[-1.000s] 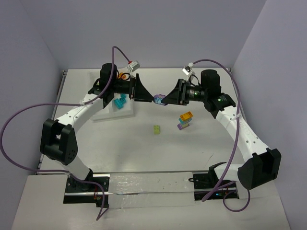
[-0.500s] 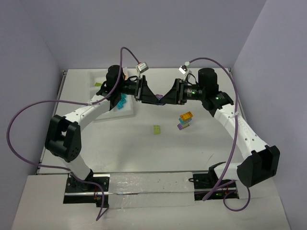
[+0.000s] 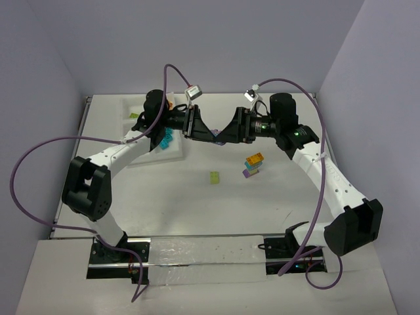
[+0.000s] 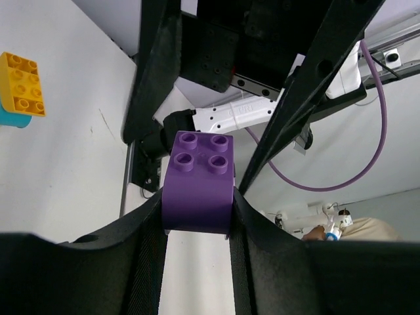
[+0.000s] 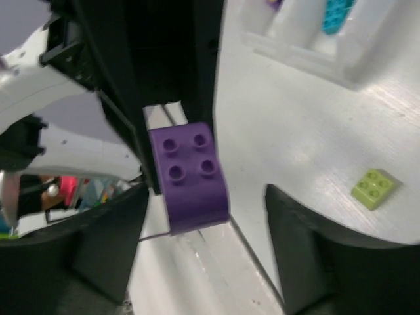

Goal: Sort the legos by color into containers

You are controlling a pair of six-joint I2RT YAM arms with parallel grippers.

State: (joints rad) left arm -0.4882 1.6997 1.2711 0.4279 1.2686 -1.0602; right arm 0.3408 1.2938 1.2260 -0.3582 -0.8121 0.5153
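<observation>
Purple brick [image 4: 197, 190] between left fingers [image 4: 141, 256]; studs facing wrist cameras.

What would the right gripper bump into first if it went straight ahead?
The right gripper would likely meet the purple brick first; it sits right in front, pinched by the left gripper.

Looks smooth, softly glossy on the purple four-stud plastic brick [image 4: 197, 187] and yellow studded plastic brick [image 4: 23, 84], matt and scuffed on the white tabletop [image 4: 65, 170].

Lime brick [image 3: 214, 176] near multicolour clump [image 3: 252, 164]
</observation>
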